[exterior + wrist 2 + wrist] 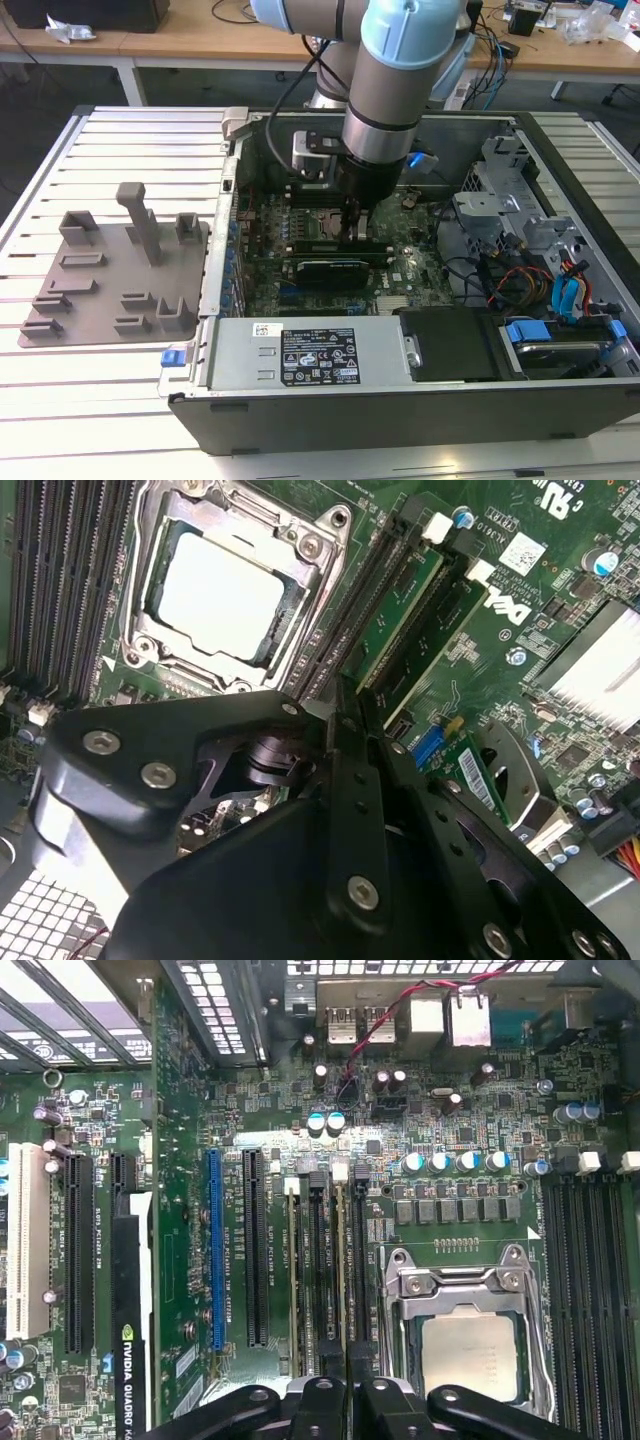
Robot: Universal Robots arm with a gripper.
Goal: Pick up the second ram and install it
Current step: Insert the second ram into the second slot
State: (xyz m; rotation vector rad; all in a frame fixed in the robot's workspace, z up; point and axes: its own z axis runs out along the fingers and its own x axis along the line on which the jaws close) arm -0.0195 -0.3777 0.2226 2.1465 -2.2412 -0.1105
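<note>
In the second wrist view the second ram, a thin green stick, stands upright in a slot beside the processor socket and runs in between my fingertips. My gripper is shut on its near end. In the first wrist view the same stick shows edge-on, leading down to the gripper. Another green stick stands in the neighbouring slot, apart from my fingers. In the exterior view the gripper is low over the motherboard, inside the open computer case.
The silver processor sits in its socket close beside the gripper. A black graphics card lies just in front. A grey plastic tray with raised blocks rests on the slatted table at the exterior view's left. Cables and drive bays crowd the case's right.
</note>
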